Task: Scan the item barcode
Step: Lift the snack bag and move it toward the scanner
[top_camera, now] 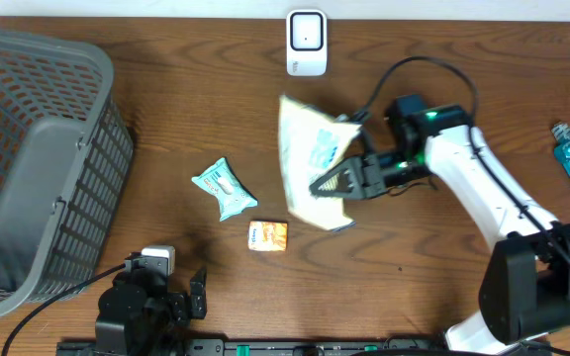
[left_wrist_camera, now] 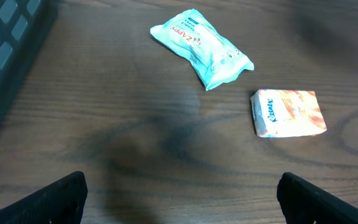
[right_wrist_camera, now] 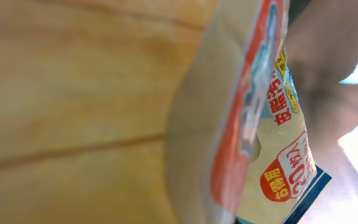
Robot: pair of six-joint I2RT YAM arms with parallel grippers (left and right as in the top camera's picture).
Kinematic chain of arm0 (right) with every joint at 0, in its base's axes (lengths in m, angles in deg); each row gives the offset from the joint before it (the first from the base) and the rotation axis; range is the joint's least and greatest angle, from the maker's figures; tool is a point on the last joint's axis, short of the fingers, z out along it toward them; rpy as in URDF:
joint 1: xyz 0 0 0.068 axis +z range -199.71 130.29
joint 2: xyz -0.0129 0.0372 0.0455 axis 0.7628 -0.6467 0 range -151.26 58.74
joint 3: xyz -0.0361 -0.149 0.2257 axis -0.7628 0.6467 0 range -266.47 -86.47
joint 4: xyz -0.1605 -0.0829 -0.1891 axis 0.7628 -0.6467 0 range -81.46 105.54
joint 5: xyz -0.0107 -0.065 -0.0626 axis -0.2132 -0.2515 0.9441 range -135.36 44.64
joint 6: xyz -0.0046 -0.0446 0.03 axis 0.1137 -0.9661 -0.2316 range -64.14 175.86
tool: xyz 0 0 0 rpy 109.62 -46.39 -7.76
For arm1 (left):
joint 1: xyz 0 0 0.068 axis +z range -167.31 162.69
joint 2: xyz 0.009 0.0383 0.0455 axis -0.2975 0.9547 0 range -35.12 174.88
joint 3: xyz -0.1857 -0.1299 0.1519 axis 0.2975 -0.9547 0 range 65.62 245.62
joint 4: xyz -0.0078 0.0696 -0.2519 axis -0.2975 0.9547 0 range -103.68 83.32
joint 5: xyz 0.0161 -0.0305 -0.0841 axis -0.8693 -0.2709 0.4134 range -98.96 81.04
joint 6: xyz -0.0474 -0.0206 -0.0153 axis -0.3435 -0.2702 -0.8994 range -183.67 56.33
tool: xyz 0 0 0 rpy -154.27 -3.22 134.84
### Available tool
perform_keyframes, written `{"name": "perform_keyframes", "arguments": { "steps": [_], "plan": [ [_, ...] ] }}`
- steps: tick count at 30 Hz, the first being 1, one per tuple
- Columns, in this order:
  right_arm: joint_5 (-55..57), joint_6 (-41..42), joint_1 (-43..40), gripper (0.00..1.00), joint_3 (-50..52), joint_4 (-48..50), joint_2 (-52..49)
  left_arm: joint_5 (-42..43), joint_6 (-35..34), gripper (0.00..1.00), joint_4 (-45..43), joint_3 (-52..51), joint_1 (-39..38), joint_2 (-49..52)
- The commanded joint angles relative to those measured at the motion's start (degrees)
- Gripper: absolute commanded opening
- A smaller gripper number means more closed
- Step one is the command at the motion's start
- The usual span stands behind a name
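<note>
While right gripper (top_camera: 323, 185) clamps the bag of wipes, left gripper (left_wrist_camera: 182, 196) spread wide, teal pack (left_wrist_camera: 201, 46) reading ZAPPY

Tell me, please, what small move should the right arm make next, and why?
Probably move the bag of wipes a little nearer to the white scanner and turn it until its barcode faces the scanner. The right gripper is shut on the bag, the overhead view shows a gap between the bag and the scanner, and no barcode shows in any view.

The bag (top_camera: 308, 158) was pale yellow with blue print, the packet (top_camera: 224, 188) teal, the small box (top_camera: 267, 235) orange and white, the basket (top_camera: 38, 168) grey.
</note>
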Motion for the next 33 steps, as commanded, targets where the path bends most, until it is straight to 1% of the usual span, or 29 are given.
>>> {"name": "perform_keyframes", "arguments": {
  "steps": [1, 4, 7, 9, 11, 14, 18, 23, 30, 33],
  "plan": [
    [-0.11, -6.51, -4.68, 0.01, 2.03, -0.04, 0.02, 0.74, 0.35, 0.98, 0.11, 0.24, -0.20, -0.09],
    [0.90, -9.75, -6.82, 0.01, 5.60, 1.46, -0.02, 0.74, 0.35, 0.98, 0.11, 0.24, -0.20, -0.09],
    [0.55, -10.78, -7.85, 0.01, 10.86, 7.85, -0.04, 0.74, 0.35, 0.98, 0.11, 0.24, -0.20, -0.09],
    [-2.91, -10.51, -7.89, 0.01, 14.19, 12.81, -0.09, 0.74, 0.35, 0.98, 0.11, 0.24, -0.20, -0.09],
    [-4.11, -7.23, -7.89, 0.01, 16.76, 17.70, -0.24, 0.74, 0.35, 0.98, 0.11, 0.24, -0.20, -0.09],
    [-4.11, -1.97, -7.89, 0.01, 18.56, 21.90, -0.33, 0.74, 0.35, 0.98, 0.11, 0.24, -0.20, -0.09],
    [-4.09, -1.07, -7.89, 0.01, 18.62, 22.03, -0.33, 0.74, 0.35, 0.98, 0.11, 0.24, -0.20, -0.09],
    [-4.11, 3.02, -7.89, 0.01, 18.62, 21.29, -0.28, 0.74, 0.37, 0.98, 0.11, 0.24, -0.20, -0.09],
    [-4.07, 2.97, -9.42, 0.01, 18.60, 14.32, 0.92, 0.74, 0.37, 0.98, 0.11, 0.24, -0.20, -0.09],
    [-4.07, 3.06, -10.58, 0.01, 18.60, 12.90, 0.90, 0.74, 0.35, 0.98, 0.11, 0.24, -0.20, -0.09]
  ]
}}
